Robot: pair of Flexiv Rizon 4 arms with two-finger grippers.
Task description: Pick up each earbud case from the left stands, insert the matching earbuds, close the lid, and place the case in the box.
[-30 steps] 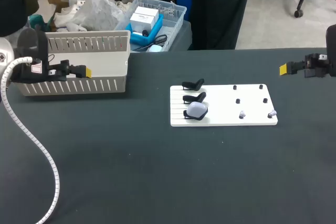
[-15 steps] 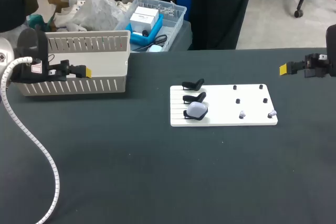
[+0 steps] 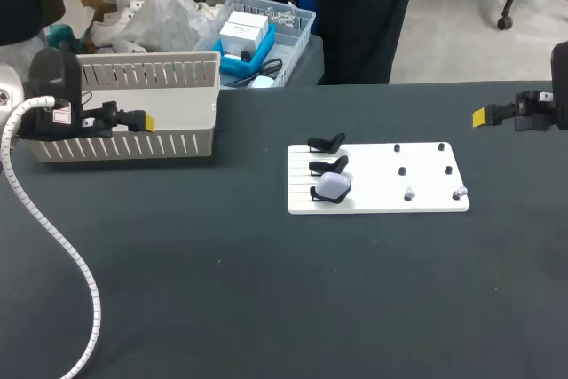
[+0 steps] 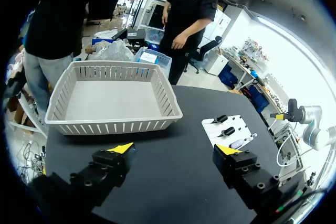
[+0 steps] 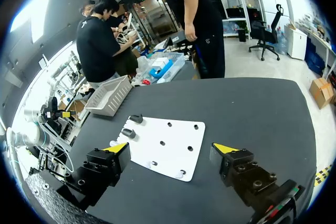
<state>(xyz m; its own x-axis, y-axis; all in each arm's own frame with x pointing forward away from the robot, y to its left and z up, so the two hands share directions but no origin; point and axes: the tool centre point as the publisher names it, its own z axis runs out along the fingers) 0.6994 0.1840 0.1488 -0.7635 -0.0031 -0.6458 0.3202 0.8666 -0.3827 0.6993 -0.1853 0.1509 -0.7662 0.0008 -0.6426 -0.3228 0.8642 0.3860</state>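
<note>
A white board (image 3: 426, 202) lies right of the table's middle. Two bare black stands (image 3: 327, 142) sit along its left side, and a pale earbud case (image 3: 334, 186) rests on the nearest stand. Two small white earbuds (image 3: 409, 193) stand on the board's near right part, by several black pegs. My left gripper (image 3: 146, 121) hangs open in front of the grey basket (image 3: 133, 142), holding nothing. My right gripper (image 3: 479, 116) hangs open at the far right, well away from the board. Ahead of my left gripper (image 4: 176, 149) lie the basket (image 4: 113, 121) and board (image 4: 234, 125). Ahead of my right gripper (image 5: 171, 148) lies the board (image 5: 176, 139).
The slatted basket stands at the far left of the dark table (image 3: 266, 290). A white ribbed cable (image 3: 53, 219) hangs from my left arm over the table's left front. Behind the table's far edge stands a clear bin (image 3: 266, 33) of boxes.
</note>
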